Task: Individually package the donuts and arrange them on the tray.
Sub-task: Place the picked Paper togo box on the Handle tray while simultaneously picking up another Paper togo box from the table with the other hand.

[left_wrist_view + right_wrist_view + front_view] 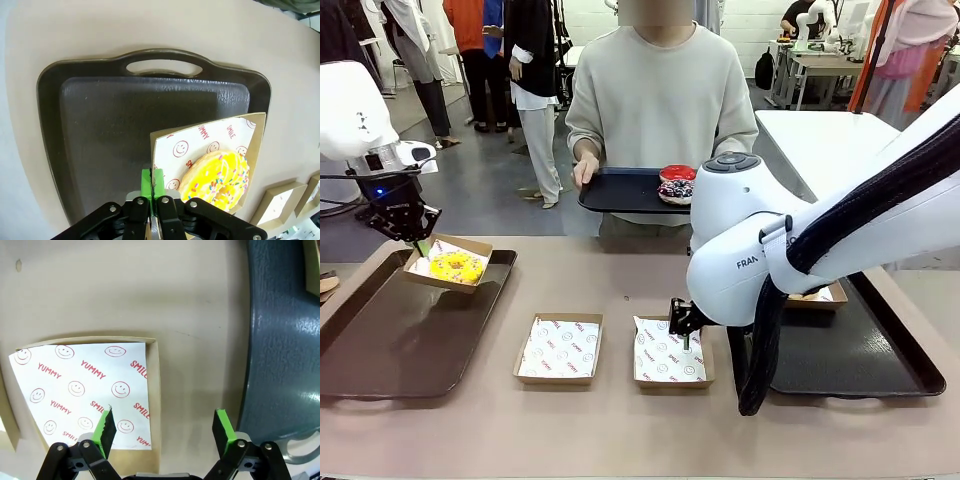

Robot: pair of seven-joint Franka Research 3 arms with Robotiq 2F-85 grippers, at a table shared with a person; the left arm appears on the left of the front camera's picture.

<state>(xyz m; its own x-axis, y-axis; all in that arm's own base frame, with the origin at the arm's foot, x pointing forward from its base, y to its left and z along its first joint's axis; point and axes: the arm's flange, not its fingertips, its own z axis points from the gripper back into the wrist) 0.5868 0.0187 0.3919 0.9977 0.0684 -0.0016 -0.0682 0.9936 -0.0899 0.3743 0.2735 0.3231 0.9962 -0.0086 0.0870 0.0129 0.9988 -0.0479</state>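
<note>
While the yellow donut (457, 267) sits in its box (480, 247), my left claw (420, 243) is pinched shut on that box's rim, at the left tray's (380, 340) far corner. Right of that tray, two boxes (559, 349) lie empty on the tabletop (620, 430). My right claw (162, 427) hangs wide open, holding nothing, over the farther one. Two donuts (677, 174) wait beyond on the person's tray (620, 190). My reckoning: two packaged, two left.

A beige surface (620, 435) spans the near half, a person in a cream sweater (660, 95) stands at its 12 o'clock edge, a white table (815, 140) sits at 2 o'clock, bystanders (532, 90) stand on the grey floor (485, 195) toward 11 o'clock, and a black bag (764, 70) hangs by a far desk (825, 62) at 1 o'clock.
</note>
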